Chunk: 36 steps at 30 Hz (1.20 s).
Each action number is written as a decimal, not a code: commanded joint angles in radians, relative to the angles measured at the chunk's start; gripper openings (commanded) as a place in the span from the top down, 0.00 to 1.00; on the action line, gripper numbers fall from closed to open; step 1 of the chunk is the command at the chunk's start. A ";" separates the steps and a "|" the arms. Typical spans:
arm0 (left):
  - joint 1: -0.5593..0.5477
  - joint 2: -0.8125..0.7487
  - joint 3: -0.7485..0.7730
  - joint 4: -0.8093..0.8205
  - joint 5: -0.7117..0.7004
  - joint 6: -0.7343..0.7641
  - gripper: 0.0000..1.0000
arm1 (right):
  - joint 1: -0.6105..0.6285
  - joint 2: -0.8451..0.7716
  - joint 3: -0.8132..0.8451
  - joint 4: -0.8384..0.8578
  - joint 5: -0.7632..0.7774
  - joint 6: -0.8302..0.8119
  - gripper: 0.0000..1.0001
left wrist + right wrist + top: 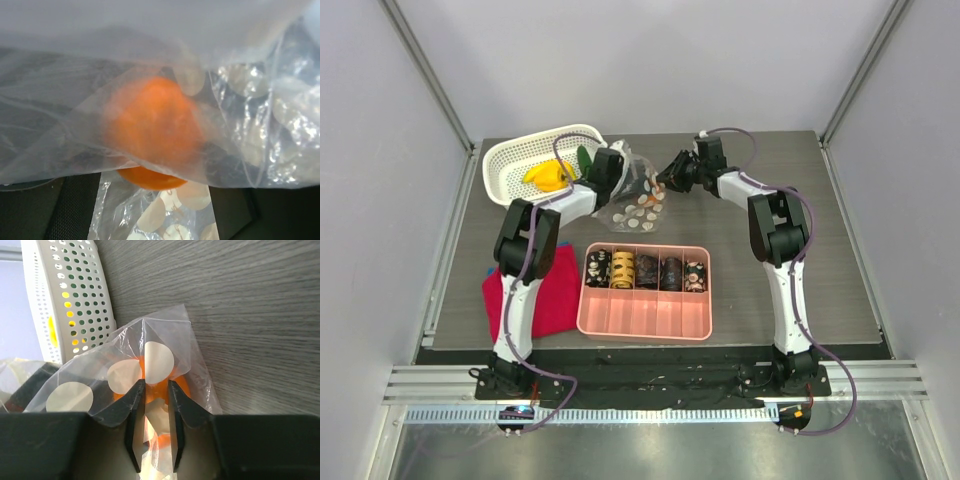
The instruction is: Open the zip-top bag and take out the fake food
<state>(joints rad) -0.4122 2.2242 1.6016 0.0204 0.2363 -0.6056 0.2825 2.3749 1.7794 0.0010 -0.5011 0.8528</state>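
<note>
The zip-top bag (638, 203) lies crumpled right of the white basket, between both grippers. My right gripper (668, 180) is closing on a fold of the bag (150, 355), with film between its narrow jaws (156, 385). An orange piece (183, 388) shows behind the film. My left gripper (614, 186) is at the bag's left side. In the left wrist view its dark fingers stand wide apart at the bottom corners, bag film (165, 215) between them. An orange rounded piece (150, 125) lies just ahead, mostly under film. A yellow banana (545, 177) and a green piece (583, 158) lie in the basket.
The white lattice basket (510, 150) stands at the back left; its wall also shows in the right wrist view (75, 290). A pink tray (645, 320) with dark patterned cylinders sits at the front centre. A red cloth (560, 290) lies left of it.
</note>
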 commanded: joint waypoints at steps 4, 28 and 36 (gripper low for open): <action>0.004 0.069 0.095 0.007 0.051 0.032 0.22 | 0.018 -0.042 -0.069 0.021 -0.065 0.002 0.78; 0.029 -0.170 -0.109 -0.002 0.188 0.029 1.00 | -0.069 -0.128 -0.003 -0.153 0.168 -0.198 0.99; 0.064 -0.334 -0.198 0.041 0.270 -0.028 1.00 | -0.124 -0.123 0.017 -0.208 0.260 -0.270 0.99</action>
<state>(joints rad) -0.3782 1.9934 1.4071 0.0093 0.4301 -0.6044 0.1848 2.3154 1.7603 -0.1764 -0.3271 0.6445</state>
